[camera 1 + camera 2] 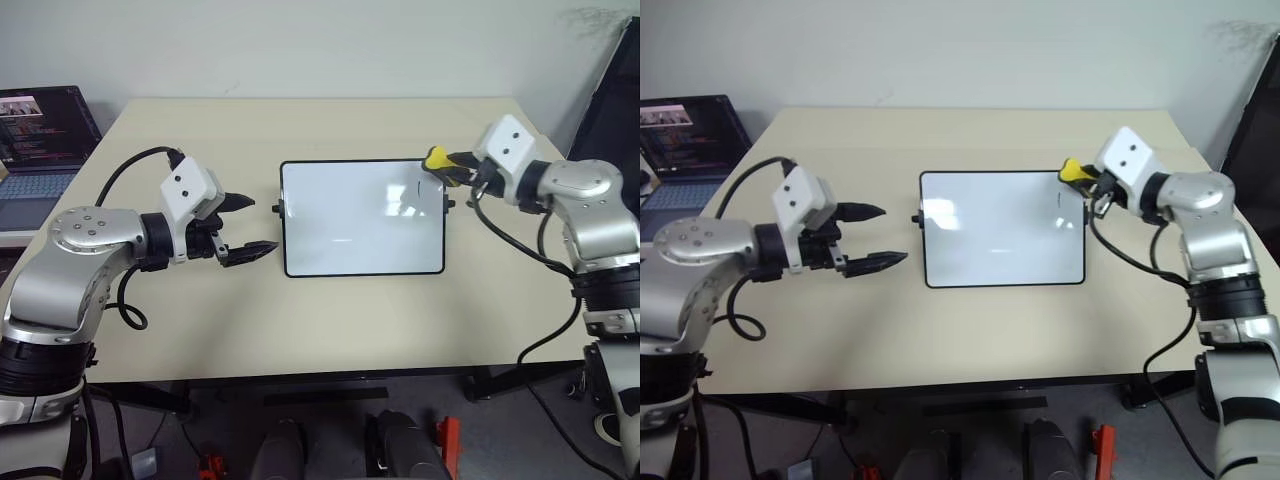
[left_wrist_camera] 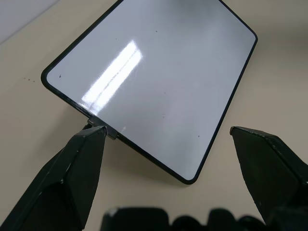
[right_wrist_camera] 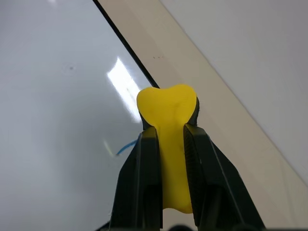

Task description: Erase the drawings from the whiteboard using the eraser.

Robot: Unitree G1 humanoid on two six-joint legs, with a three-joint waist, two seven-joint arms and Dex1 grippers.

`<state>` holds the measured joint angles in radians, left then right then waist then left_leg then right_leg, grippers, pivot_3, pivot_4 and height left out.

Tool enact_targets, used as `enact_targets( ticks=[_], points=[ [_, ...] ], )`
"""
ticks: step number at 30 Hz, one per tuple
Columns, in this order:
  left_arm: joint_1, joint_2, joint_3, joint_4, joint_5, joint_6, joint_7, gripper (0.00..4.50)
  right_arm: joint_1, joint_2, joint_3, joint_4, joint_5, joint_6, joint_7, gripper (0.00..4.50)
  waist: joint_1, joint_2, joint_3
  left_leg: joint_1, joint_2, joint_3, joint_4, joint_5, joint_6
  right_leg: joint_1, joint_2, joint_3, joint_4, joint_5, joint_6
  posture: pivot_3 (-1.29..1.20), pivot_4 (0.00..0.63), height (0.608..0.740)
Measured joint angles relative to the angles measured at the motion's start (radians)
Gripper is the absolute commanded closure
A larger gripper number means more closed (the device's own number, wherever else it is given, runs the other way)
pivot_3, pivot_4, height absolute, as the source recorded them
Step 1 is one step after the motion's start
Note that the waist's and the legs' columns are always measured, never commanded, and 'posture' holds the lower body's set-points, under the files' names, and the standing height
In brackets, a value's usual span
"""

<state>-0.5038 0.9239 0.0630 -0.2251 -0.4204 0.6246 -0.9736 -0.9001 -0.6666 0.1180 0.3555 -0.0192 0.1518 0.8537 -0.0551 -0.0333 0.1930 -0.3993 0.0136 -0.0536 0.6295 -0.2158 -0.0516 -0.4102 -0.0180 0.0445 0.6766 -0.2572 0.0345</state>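
Left eye view: the whiteboard is lying flat near the middle of the beige table, with a small black knob on each short side. One short blue stroke of the drawings is showing near the board's far right corner. The right gripper is hovering at that corner, its fingers clamping the yellow eraser, which is sticking out past the fingertips over the board's edge. The left gripper is sitting just to the left of the board, its two fingers spread apart and grasping nothing. A laptop is standing open at the table's far left edge.

Right eye view: the same layout is showing, with the eraser over the board's far right corner and the blue stroke just beside it.

Left wrist view: the left gripper's spread fingers are framing the near edge of the board, one fingertip lying close to the side knob; whether it is touching is unclear.

Right wrist view: the right gripper's fingers are squeezing the eraser between them, and a blue mark is lying on the board just beside it.
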Motion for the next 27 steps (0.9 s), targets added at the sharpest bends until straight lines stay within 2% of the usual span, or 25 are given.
enact_targets(
  ticks=[7, 13, 21, 27],
  points=[
    [0.009, -0.002, 0.002, -0.007, 0.0, 0.001, 0.003, 0.0, -0.086, 0.061, 0.048, 0.237, -0.089, -0.107, -0.08, 4.17, -0.001, 0.0, 0.0, 0.0, 0.0, 0.0, 0.0, 0.0, 0.0, 0.0, 0.0, 0.0, 0.0, 0.001, -0.001, 0.0, 0.15, 0.74],
    [0.032, -0.001, 0.004, -0.02, -0.001, 0.006, 0.006, 0.0, -0.131, 0.083, 0.068, 0.35, -0.123, -0.189, -0.095, 4.22, -0.002, 0.0, 0.0, 0.003, 0.0, 0.0, 0.001, 0.0, 0.0, 0.003, 0.0, 0.0, 0.001, 0.001, -0.001, 0.0, 0.15, 0.74],
    [0.034, -0.001, 0.005, -0.024, -0.002, 0.009, 0.021, 0.0, -0.06, 0.094, 0.098, 0.321, -0.149, -0.233, -0.066, 4.24, -0.005, -0.006, -0.004, 0.012, 0.001, 0.001, 0.001, 0.0, 0.0, 0.009, 0.0, 0.002, 0.003, -0.002, 0.003, 0.0, 0.15, 0.74],
    [0.037, -0.001, 0.005, -0.035, -0.003, 0.009, 0.022, 0.0, 0.053, 0.093, 0.136, 0.201, -0.16, -0.2, 0.002, 4.25, -0.007, -0.008, -0.005, 0.031, 0.001, 0.001, 0.0, 0.0, 0.0, 0.029, 0.0, 0.002, 0.0, -0.007, -0.003, 0.0, 0.15, 0.74]
  ],
)
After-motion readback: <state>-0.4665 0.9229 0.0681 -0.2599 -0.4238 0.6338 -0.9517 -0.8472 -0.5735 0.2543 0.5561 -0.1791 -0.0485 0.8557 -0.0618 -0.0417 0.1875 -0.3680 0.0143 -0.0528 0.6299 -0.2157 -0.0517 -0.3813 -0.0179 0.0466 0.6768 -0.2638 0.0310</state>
